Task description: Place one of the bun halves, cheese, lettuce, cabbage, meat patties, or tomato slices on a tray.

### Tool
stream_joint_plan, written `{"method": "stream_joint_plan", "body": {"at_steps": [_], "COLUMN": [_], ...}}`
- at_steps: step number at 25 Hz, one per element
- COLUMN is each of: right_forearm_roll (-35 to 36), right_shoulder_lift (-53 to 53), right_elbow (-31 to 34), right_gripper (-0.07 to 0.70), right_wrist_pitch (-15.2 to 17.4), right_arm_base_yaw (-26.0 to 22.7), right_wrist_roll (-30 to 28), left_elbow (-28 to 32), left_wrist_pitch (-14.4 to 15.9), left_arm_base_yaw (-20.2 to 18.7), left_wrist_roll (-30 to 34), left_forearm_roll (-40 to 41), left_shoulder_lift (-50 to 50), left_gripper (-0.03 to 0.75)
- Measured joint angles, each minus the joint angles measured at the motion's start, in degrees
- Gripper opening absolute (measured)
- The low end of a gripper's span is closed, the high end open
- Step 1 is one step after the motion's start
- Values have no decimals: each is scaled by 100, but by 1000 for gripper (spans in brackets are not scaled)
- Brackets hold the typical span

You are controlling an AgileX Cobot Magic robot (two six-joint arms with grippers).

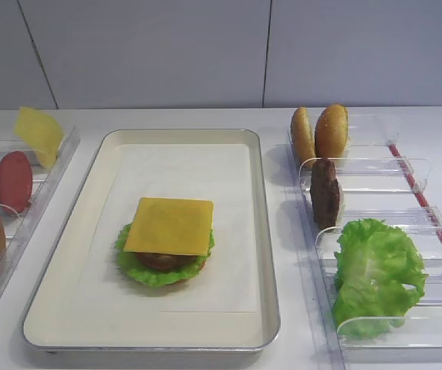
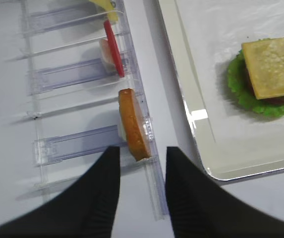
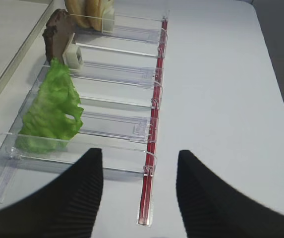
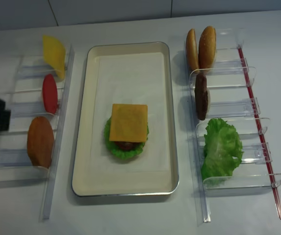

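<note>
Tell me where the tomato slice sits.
The tomato slice stands on edge in the left rack, between the spare cheese slice behind and a bun half in front.

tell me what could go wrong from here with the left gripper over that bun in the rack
The left gripper hangs part open well above the bun half, which stands on edge in the clear rack; a misaligned close could tip it or drag the rack. On the tray, the cheese overhangs the stack, so a bun set off-centre might slide.

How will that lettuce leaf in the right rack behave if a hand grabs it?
The lettuce is thin and ruffled and leans on the rack, so it probably flops and weighs little. Its ragged edge may snag the divider.
</note>
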Motion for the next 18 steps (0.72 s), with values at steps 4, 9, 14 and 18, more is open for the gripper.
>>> {"method": "stream_joint_plan", "body": {"at_steps": [4, 9, 14, 18], "right_forearm_roll": [0, 0, 0, 0], "right_shoulder_lift": [0, 0, 0, 0], "right_elbow": [0, 0, 0, 0], "right_gripper": [344, 344, 344, 344], "right_wrist_pitch": [0, 0, 0, 0], "right_arm_base_yaw": [0, 0, 0, 0], "right_wrist_roll": [0, 0, 0, 0], "left_elbow": [297, 734, 1298, 1653], "left_wrist_pitch": [21, 34, 57, 57], "left_arm_base_yaw": [0, 0, 0, 0], "left_wrist_roll": [0, -31, -202, -250], "left_forearm_roll": [237, 271, 271, 226], "left_shoulder_lift": [-682, -1304, -2104, -2856], "left_gripper": [230, 224, 223, 223]}}
